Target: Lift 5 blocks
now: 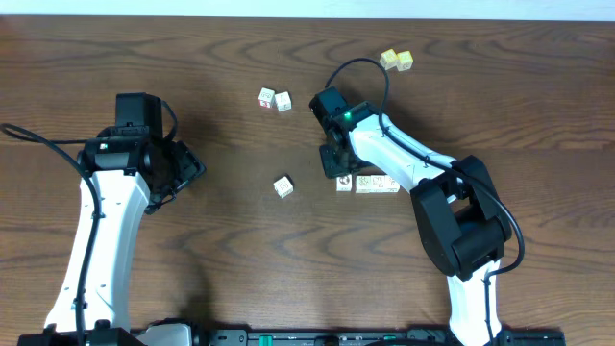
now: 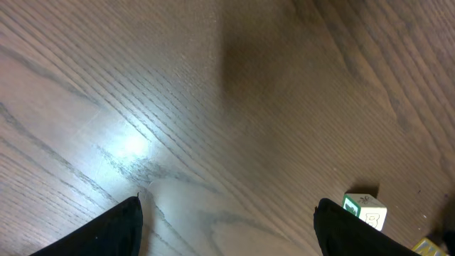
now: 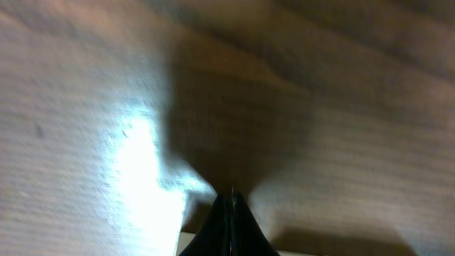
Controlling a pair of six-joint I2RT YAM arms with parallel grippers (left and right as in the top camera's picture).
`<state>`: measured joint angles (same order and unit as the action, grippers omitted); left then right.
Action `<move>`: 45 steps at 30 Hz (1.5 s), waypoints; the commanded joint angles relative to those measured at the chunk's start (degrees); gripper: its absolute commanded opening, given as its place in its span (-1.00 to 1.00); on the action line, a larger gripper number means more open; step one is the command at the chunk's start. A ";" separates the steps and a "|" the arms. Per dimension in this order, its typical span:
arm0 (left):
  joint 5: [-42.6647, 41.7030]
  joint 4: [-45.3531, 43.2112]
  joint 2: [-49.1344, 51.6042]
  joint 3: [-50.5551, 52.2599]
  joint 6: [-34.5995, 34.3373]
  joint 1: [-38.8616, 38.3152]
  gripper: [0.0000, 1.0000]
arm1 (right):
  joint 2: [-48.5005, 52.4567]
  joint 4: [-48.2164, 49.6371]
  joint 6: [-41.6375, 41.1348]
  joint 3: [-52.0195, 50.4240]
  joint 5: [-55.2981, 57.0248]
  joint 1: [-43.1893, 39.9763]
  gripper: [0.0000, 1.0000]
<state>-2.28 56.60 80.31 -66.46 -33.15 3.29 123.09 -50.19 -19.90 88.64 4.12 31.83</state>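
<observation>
**Finding 1: right arm.** The right end effector (image 1: 336,165) is clenched, its fingers pressed together with nothing between them, as the right wrist view confirms. It stands at the upper left end of a row of four blocks (image 1: 366,184), centre-right of the overhead frame. The row's long axis runs left to right across the frame. The leftmost cube sits just below the fingertips, and contact cannot be confirmed.

**Finding 2: left arm.** The left end effector (image 1: 188,171) is released, jaws wide and empty, at the left of the frame. A lone block (image 1: 282,186) lies to its right, well apart and roughly level with it. That block sits between the two end effectors, somewhat nearer the right one.

**Finding 3: remainder.** A sixth block (image 1: 283,101) sits at upper centre, just beside a red-and-white-topped cube (image 1: 266,97). Two pale yellow cubes (image 1: 396,61) lie at upper right. Neither the red-topped cube nor the yellow pair is in scope.

**Assessment.** All nine blocks appear to rest on the surface, with none lifted. The right arm is the nearer to the row, but its fingers would have to part before any grip. A closure across the row's short side looks the likelier fit.

**Surface and room.** The surface (image 1: 500,86) is dark brown wood grain, with glare patches in both wrist views. A pale strip runs along the top edge of the overhead frame. Nothing else of the room is visible.
</observation>
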 commanded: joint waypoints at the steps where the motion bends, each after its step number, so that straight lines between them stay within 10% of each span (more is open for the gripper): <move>1: 0.31 0.15 -0.57 -1.01 0.33 0.24 0.55 | -0.90 -0.83 0.68 -0.46 0.59 0.09 -0.98; 15: 0.31 0.15 -0.57 -1.01 0.33 0.24 0.55 | -2.01 -6.49 0.83 6.82 0.79 0.26 -0.98; 26: 0.33 0.15 -0.57 -1.01 0.33 0.24 0.56 | -2.32 -13.97 13.88 8.72 -21.57 3.23 -0.98; 45: 0.33 0.15 -0.57 -1.01 0.33 0.24 0.56 | -2.32 -13.03 3.21 0.24 0.76 7.34 -0.98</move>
<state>-2.26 56.58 80.31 -66.46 -33.15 3.29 121.95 -63.40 -14.70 89.06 2.68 40.05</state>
